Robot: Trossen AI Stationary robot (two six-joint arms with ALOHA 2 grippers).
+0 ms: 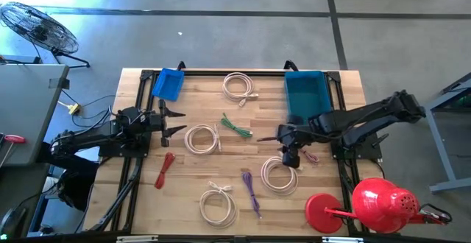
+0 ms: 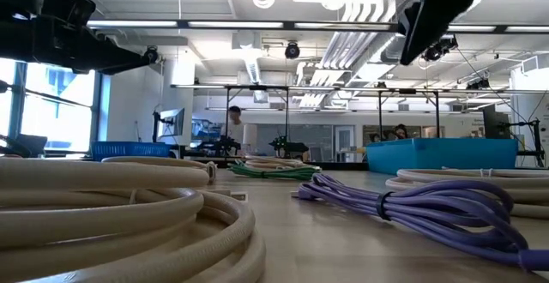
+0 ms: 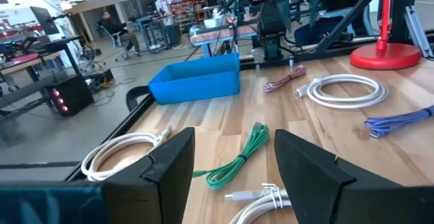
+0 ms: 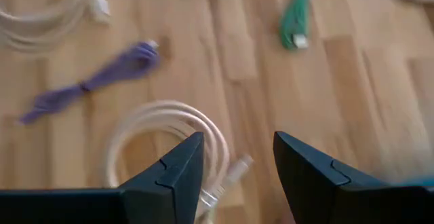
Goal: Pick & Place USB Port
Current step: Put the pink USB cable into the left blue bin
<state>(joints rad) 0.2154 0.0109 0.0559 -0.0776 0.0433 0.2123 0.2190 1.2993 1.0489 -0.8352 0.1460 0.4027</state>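
the wooden table [image 1: 243,199] carries a teal bin [image 1: 305,96] at one o'clock and a blue bin [image 1: 168,84] at eleven. the right gripper [image 1: 289,155], fingers apart, hangs over a cream coiled usb cable [image 1: 278,175] at four o'clock; its wrist view shows the plug. the left gripper [image 1: 174,121], fingers spread, waits at nine. green cable [image 1: 236,126] and purple cable [image 1: 252,191] lie nearby.

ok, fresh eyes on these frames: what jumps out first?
Probably the scatter of coiled cables across the wooden table: several white coils, a green cable mid-table, a purple cable and a red cable nearer the front edge. Next, the right gripper, open, hovering over a white coil, and the bright red lamp at the table's front right corner.
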